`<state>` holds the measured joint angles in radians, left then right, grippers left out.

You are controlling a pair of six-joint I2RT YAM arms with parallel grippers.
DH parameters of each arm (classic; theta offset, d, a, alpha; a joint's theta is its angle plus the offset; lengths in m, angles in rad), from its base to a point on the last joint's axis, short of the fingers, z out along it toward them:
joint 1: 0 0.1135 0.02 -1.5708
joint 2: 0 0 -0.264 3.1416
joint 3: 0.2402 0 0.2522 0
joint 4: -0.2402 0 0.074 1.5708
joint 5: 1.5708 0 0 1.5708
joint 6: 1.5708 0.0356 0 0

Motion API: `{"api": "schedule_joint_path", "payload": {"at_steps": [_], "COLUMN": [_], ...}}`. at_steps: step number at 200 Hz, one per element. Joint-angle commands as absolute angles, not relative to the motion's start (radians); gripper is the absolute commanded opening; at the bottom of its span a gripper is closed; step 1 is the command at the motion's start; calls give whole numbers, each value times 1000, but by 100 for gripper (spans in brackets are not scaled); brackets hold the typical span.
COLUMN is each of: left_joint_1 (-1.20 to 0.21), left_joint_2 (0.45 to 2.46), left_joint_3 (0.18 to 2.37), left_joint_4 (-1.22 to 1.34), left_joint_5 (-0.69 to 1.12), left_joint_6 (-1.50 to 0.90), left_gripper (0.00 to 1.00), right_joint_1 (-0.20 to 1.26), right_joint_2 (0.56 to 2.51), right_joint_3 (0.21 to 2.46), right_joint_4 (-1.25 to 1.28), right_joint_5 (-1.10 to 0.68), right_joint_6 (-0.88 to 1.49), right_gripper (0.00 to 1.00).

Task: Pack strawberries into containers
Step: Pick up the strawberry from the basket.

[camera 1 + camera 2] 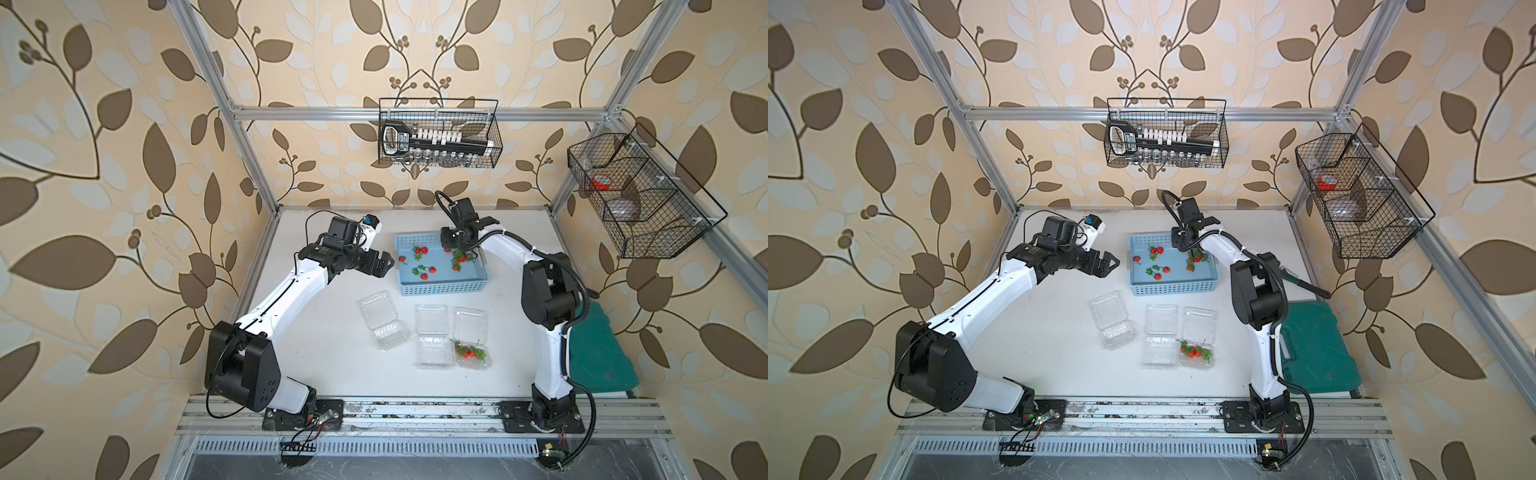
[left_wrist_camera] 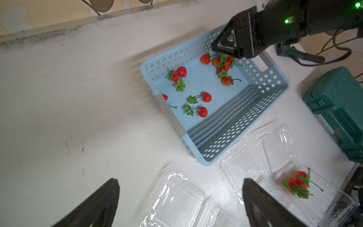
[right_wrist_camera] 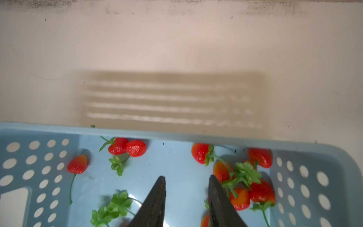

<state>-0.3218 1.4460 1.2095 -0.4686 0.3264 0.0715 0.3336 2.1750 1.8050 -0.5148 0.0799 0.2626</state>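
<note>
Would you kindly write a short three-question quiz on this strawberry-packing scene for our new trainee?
1. True or false: all three clear containers hold strawberries.
2. The right end effector is over: A) the blue basket; B) the green case; C) an empty container.
3. Fill in: the jaws of the left end effector stand ____.
Key: 1 false, only one container holds strawberries; 2 A; 3 open.
</note>
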Motion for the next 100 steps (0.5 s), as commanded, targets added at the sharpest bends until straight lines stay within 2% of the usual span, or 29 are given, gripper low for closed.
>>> {"api": "schedule_joint_path", "payload": {"at_steps": [1,100], "left_joint_1": [-330,-331], "left_joint_2": [1414,1428], "left_joint_3": [1221,1221], "left_joint_4": [-460,-458], "left_joint_5": [307,305], "left_joint_6": [83,85], "left_gripper": [99,99], "right_joint_1": [337,337], "right_joint_2": [2240,2311], "right_joint_3": [1892,1897], "right_joint_4": [-610,-584], "right_joint_5": [98,117], "right_joint_6": [159,17], "right_gripper": [37,38]}}
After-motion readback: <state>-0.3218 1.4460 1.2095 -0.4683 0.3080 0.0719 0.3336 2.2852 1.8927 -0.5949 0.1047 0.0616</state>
